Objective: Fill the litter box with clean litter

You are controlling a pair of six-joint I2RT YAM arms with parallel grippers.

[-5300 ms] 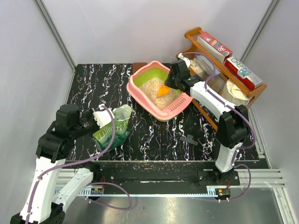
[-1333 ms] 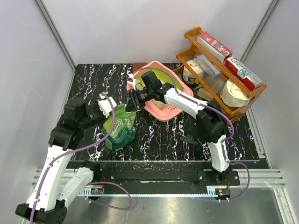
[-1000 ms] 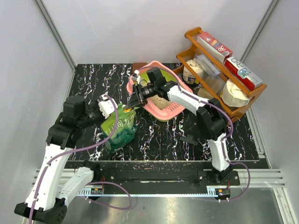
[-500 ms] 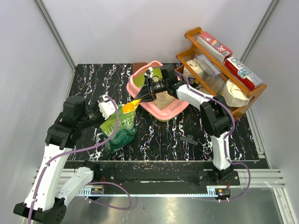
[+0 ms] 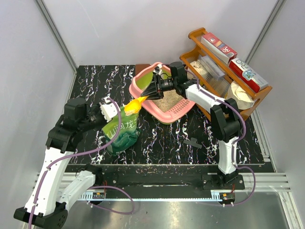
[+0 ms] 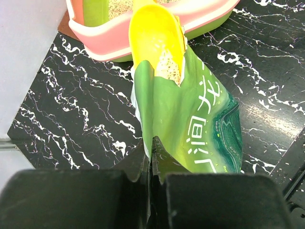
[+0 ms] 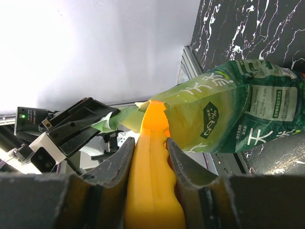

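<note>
Tabletop (image 5: 95,81): litter box (image 5: 177,109), bag (image 5: 121,134), scoop (image 5: 135,103), one each.

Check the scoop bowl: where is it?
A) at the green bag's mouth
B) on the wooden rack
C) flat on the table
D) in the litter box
A: the yellow scoop, in the right claw, has its bowl at the green bag's open top, with litter in it.
</note>
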